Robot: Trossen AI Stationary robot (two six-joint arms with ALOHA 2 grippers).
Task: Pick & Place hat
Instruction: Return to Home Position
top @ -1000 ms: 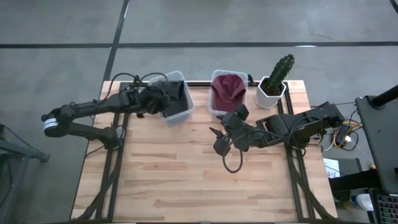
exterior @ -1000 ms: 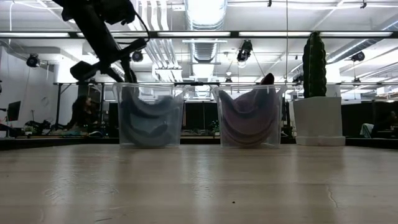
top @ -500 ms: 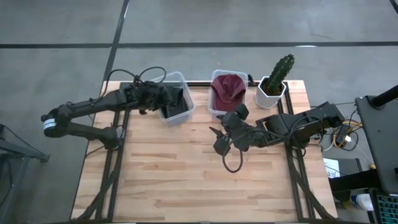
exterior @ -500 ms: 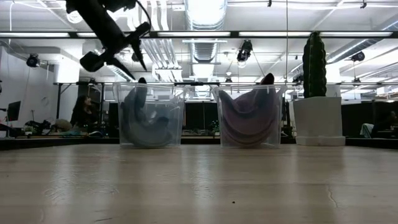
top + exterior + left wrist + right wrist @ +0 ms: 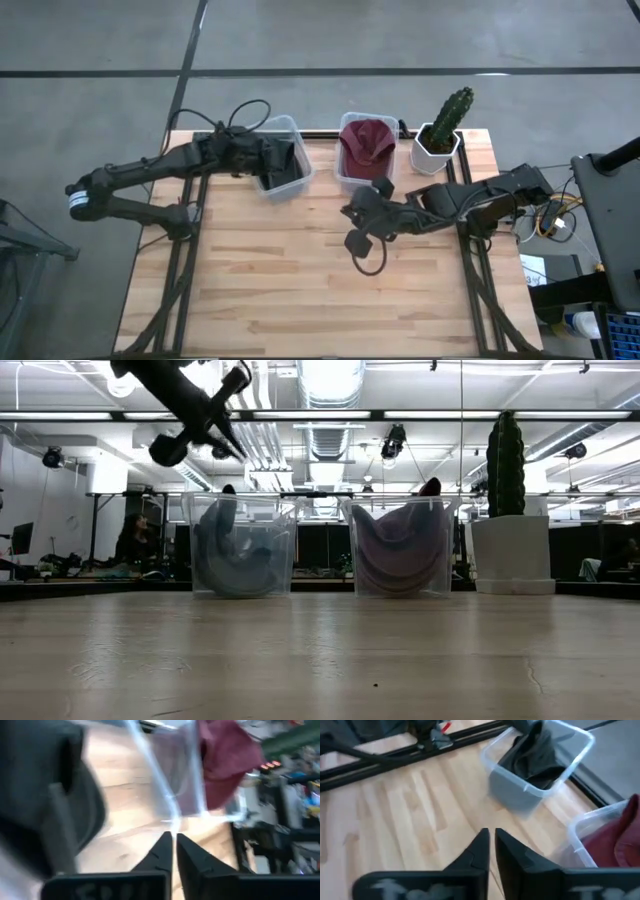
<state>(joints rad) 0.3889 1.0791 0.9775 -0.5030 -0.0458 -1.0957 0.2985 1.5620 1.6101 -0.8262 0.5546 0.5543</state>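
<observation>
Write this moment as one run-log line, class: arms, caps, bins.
left gripper: shut, high above clear plastic left bin | black fabric cap: in that bin | right gripper: shut, empty, over wooden table

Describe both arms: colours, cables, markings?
Both are dark, jointed. The left arm wears a white band near its base and a black cable loop by its wrist. The right arm carries a second cable loop. The left gripper and right gripper have dark tapered fingers.

Left arm [image 5: 150,167] stretched inward from its base, left gripper [image 5: 173,837] held high, fingers [image 5: 161,853] pressed together, tilted downward. Right arm [image 5: 470,197] held high, right gripper [image 5: 490,831] pointing inward, its fingers likewise closed to a narrow slit.
</observation>
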